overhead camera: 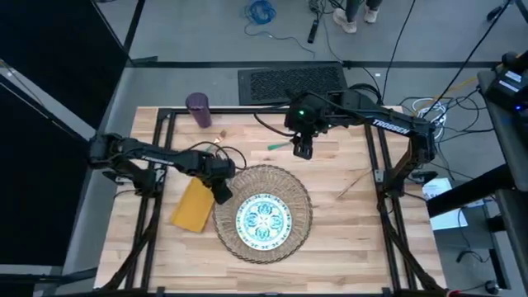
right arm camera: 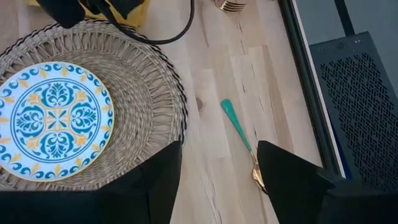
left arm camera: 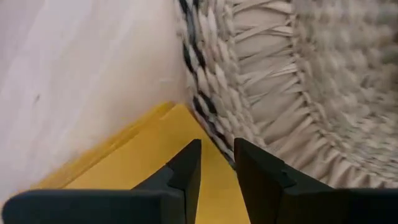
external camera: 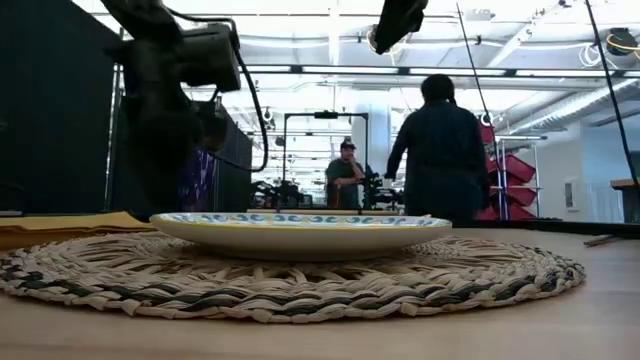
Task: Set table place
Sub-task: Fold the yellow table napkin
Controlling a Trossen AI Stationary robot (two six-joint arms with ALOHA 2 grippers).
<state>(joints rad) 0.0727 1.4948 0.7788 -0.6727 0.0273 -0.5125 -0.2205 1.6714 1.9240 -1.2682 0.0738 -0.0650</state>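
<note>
Woven straw placemat [overhead camera: 262, 213] sits near the middle of the butcher-block desk [overhead camera: 346, 239], with the white plate with teal floral pattern [overhead camera: 264, 219] centred on it. I read the mustard-yellow napkin [overhead camera: 192, 205] lying flat just off the placemat's left edge, its corner touching or nearly touching the weave. My left hand [overhead camera: 222, 195] is low over that corner where napkin meets placemat; in the left wrist view its fingers [left arm camera: 186, 171] stand close together with only a narrow slit between them, nothing held, tips right above the yellow cloth [left arm camera: 146, 162] beside the dark-banded rim of the mat [left arm camera: 261, 93]. My right hand [overhead camera: 302, 149] hangs above the far part of the desk, beyond the placemat; its fingers [right arm camera: 283, 177] are spread wide and empty, and between them I see a teal-handled gold spoon [right arm camera: 241, 140] lying on the wood, apart from the mat. A second gold piece of cutlery [overhead camera: 353, 183] lies on the desk to the right of the placemat. The small purple cup [overhead camera: 198, 110] stands upright at the far left corner. In the low view, two people [external camera: 440, 150] stand in the room behind.
</note>
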